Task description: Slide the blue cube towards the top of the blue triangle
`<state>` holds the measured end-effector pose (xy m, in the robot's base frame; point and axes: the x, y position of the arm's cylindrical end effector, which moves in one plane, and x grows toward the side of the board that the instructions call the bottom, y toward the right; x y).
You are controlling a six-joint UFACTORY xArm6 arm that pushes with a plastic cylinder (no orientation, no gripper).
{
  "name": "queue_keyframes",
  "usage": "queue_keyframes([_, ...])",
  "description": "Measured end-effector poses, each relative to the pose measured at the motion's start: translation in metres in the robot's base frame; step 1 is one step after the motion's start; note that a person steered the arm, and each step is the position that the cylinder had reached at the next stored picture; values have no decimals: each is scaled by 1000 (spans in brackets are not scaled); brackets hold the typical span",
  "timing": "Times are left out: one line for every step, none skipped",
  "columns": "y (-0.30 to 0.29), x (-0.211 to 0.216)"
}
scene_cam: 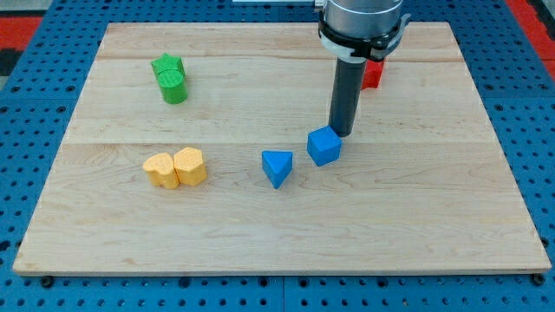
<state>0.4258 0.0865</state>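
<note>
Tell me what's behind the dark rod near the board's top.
A red block sits behind the rod, only its right part showing; its shape is hidden. My tip is beside the blue cube.

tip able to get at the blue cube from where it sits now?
Likely yes. My tip sits right at the blue cube's upper right edge, with nothing between them. The blue triangle lies to the cube's lower left, on the far side from the tip.
</note>
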Motion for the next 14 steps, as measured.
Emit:
queue_keyframes([19,11])
queue_keyframes([17,16])
queue_keyframes([4,16])
queue_keyframes([-8,16])
queue_keyframes([-13,18])
queue_keyframes([-13,34])
queue_keyframes([-13,54])
queue_keyframes([-5,66])
queue_keyframes([-7,71])
queue_keyframes([-7,71])
queue_keyframes([-10,68])
queue_keyframes([-18,57])
queue_keyframes([-19,44])
queue_keyframes([-19,40])
